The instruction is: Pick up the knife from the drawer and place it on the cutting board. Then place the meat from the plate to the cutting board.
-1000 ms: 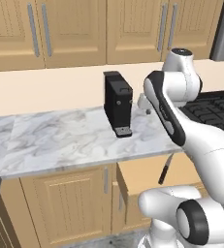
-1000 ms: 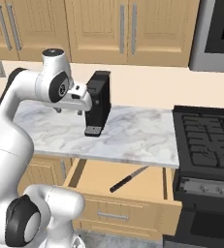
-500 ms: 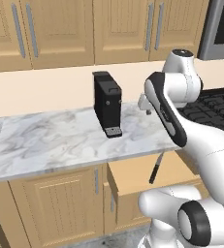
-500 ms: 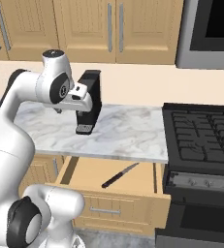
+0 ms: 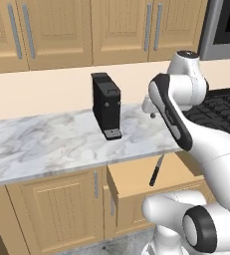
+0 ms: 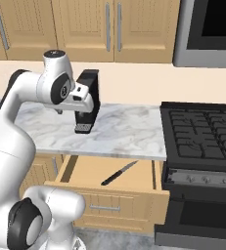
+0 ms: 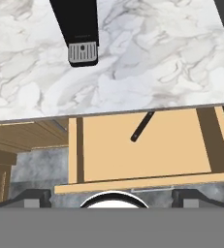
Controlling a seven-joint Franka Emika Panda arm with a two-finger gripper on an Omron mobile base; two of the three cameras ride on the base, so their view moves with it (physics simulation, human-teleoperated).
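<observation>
looking down from the hand, you see the gripper (image 7: 111, 194) with jaws wide apart and holding nothing; the knife (image 7: 141, 127) lies inside the pulled-out drawer (image 7: 147, 181), under the counter (image 7: 147, 63) edge.

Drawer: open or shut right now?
Open. The drawer is pulled out from under the counter, and the knife lies exposed inside.

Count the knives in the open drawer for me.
1. The knife lies diagonally on the drawer floor, blade toward the counter, partly under its edge. More could be hidden further back.
</observation>
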